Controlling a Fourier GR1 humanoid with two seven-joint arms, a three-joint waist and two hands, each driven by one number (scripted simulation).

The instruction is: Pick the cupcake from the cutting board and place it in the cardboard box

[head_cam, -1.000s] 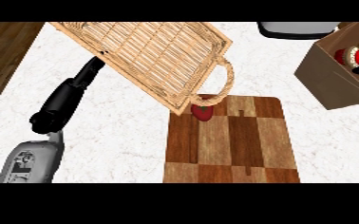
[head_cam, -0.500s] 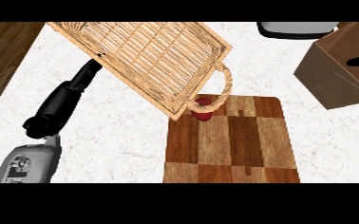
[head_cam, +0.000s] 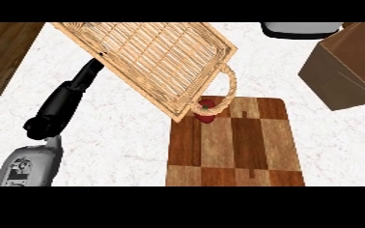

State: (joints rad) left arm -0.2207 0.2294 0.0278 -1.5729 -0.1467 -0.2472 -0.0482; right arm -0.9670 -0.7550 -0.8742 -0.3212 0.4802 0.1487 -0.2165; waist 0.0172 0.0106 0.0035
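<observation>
The cardboard box [head_cam: 339, 70] is being shown in about the same place as half a second ago. The cupcake [head_cam: 206, 111] is being half hidden by the wicker basket's [head_cam: 153, 58] handle at the cutting board's [head_cam: 235, 145] upper left. The left hand [head_cam: 91, 70] is being concealed under the basket; its fingers cannot be judged.

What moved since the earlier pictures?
The brown cardboard box stayed in about the same place, but its open inside no longer shows. The flat woven wicker basket, the small red cupcake and the striped wooden cutting board stayed put.
</observation>
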